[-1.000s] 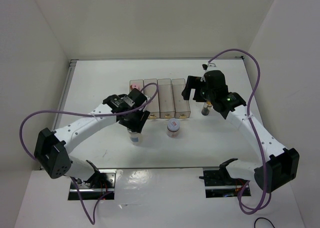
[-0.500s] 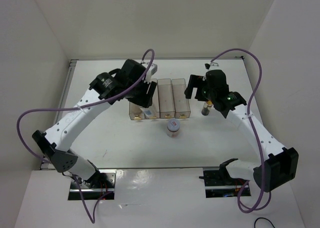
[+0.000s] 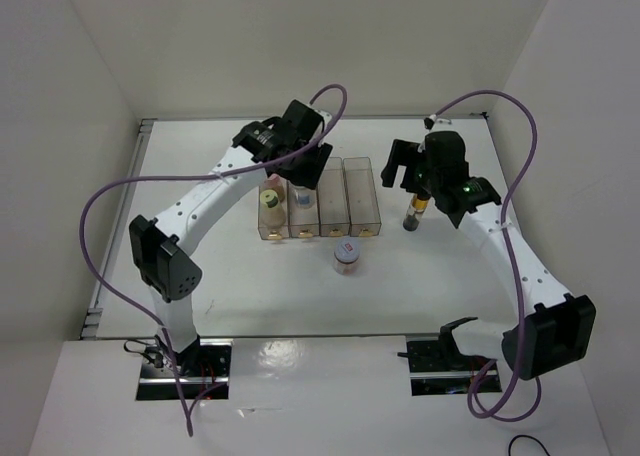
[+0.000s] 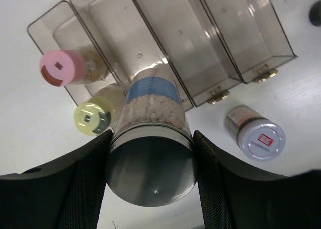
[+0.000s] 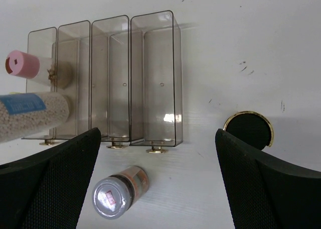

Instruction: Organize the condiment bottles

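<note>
Above the bins [image 4: 225,38] — arm [image 3: 215,186] outstretched — left hand [image 4: 151,134] clasps silver-capped bottle [image 4: 150,106].

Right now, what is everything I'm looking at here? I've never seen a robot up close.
table: one, white, under everything.
bins: four, clear plastic, side by side mid-table.
pink-capped bottle: one, in the leftmost bin.
yellow-capped bottle: one, pale yellow cap, seemingly in the leftmost bin too, nearer end.
silver-capped bottle: one, blue label, white grains, at the second bin.
short jar: one, white lid with red mark, on the table before the bins.
slim dark bottle: one, yellow band, standing right of the bins.
left gripper: one, black, gripping the silver-capped bottle.
right gripper: one, black, open above the slim dark bottle.
</note>
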Robot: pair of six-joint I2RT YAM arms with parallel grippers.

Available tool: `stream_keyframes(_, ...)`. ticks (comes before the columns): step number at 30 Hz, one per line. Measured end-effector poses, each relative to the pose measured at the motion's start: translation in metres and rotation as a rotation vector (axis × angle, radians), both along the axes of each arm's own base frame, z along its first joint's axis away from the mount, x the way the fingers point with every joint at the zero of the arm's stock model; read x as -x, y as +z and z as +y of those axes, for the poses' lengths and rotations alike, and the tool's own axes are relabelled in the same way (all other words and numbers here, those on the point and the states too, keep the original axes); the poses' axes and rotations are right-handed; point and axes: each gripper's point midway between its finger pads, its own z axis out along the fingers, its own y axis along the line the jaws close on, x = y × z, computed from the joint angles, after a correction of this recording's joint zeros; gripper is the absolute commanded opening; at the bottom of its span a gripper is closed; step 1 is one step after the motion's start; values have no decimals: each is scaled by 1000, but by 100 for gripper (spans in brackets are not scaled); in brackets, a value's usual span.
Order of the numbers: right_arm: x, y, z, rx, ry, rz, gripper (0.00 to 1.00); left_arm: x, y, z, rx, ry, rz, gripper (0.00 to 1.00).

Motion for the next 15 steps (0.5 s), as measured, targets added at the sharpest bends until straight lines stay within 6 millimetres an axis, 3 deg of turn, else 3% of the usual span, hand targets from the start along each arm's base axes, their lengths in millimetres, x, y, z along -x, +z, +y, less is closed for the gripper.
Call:
stream_keyframes(8,-4,-6,-1,13,5,20,99,-44,0,15,3,53,-46,48)
stream_keyframes(15,0,0,8,-23,53,13,99,-59,-18,13,14,52,-21,48)
